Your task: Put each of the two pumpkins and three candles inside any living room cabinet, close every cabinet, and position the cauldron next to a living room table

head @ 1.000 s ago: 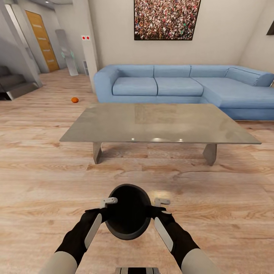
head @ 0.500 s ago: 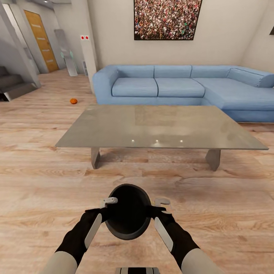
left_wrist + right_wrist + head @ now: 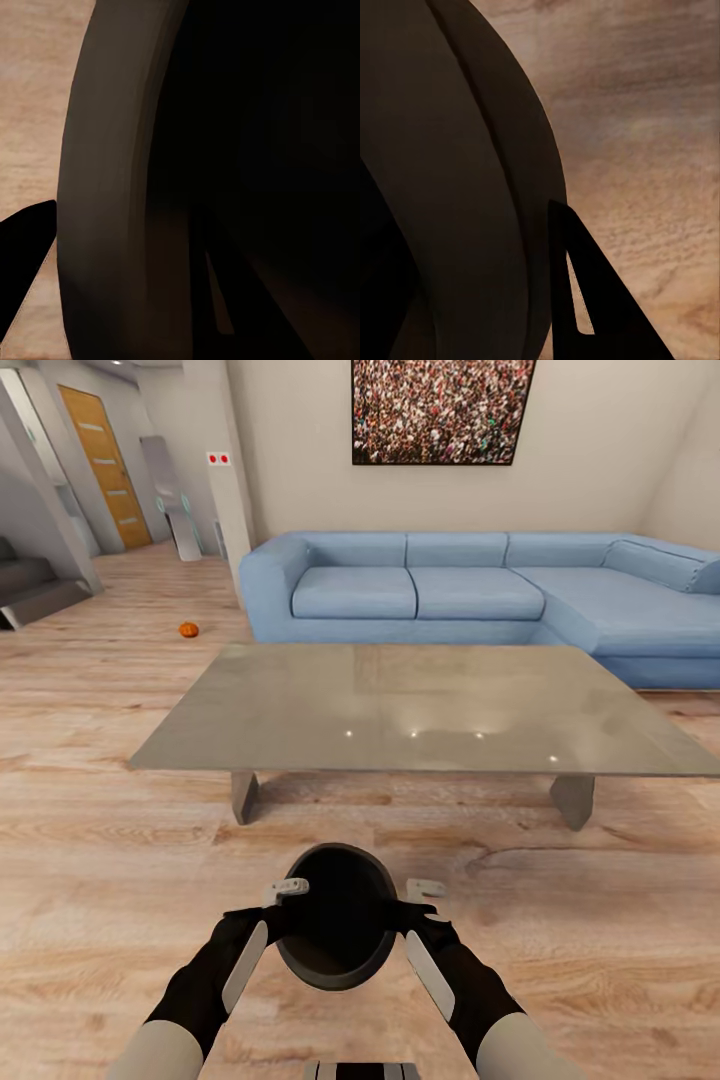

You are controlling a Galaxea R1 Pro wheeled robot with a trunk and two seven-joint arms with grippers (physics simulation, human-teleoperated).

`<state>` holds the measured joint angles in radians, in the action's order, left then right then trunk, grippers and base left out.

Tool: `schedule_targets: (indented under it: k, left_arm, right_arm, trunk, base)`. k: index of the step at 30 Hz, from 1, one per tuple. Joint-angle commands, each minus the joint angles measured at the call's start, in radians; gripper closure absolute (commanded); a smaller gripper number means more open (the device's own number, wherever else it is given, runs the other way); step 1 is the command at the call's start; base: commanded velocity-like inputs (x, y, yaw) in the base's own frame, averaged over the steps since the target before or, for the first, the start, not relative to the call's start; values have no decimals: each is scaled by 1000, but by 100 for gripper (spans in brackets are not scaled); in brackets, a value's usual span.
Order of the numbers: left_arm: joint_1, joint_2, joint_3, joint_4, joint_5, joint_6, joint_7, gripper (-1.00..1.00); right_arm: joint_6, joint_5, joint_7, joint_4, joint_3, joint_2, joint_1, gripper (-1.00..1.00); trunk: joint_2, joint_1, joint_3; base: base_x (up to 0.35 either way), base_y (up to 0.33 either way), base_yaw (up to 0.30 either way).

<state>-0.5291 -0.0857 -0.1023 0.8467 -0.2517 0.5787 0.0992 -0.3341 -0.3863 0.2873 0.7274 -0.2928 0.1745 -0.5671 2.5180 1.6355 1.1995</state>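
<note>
Cauldron (image 3: pixel 337 916) gripped at its rim from both sides, left gripper (image 3: pixel 283 893) and right gripper (image 3: pixel 415 895) clamped on it above the wooden floor (image 3: pixel 120 860), near the grey table (image 3: pixel 420 705).

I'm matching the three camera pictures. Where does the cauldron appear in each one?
Head view: cauldron low centre, between the two claws.
Left wrist view: its rim and dark inside across most of the picture.
Right wrist view: its outer wall on the picture's left side.
Shared landmark: the wood floor.
</note>
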Motion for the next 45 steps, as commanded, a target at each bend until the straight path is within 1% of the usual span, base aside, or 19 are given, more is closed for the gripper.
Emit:
schedule_targets:
  k: [1,22,45]
  left_arm:
    - [-1,1,6,42,-9,4,10,100]
    - [-1,1,6,42,-9,4,10,100]
    - [-1,1,3,42,-9,4,10,100]
  right_arm:
    - [-6,6,9,1,14,0,-1,100]
    - [-6,6,9,1,14,0,-1,100]
    - [-6,6,9,1,14,0,-1,100]
  trunk:
    - [0,0,1]
    - [0,0,1]
    - [0,0,1]
  base:
    - [247,0,0]
    - [206,0,0]
    - [74,0,0]
